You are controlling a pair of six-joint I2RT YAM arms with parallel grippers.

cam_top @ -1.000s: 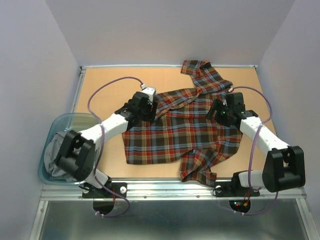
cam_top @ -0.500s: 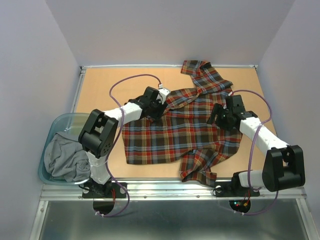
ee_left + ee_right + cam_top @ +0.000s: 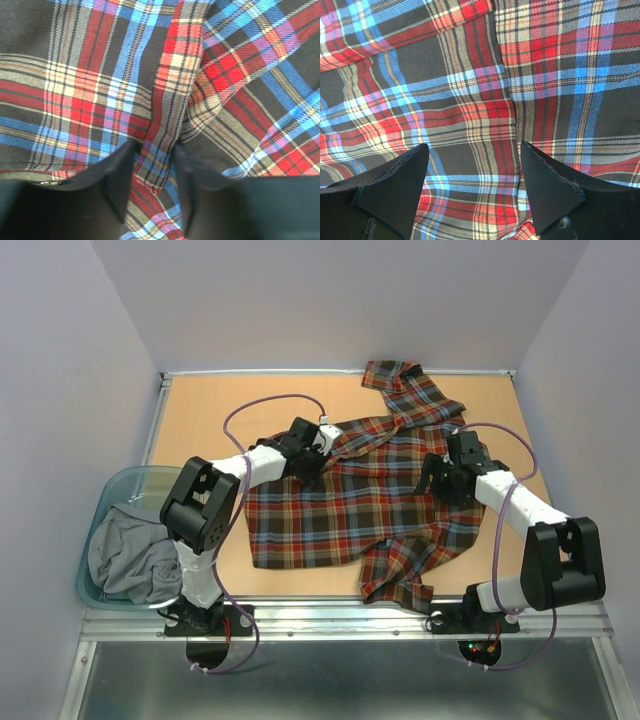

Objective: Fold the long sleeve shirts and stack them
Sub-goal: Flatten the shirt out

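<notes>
Plaid shirt [image 3: 360,505]; grey cloth [image 3: 125,560] in bin [image 3: 115,483]

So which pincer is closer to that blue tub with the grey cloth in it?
Left. The left pincer is on the side of the plaid shirt facing the tub; the right pincer is on the shirt's opposite side.
</notes>
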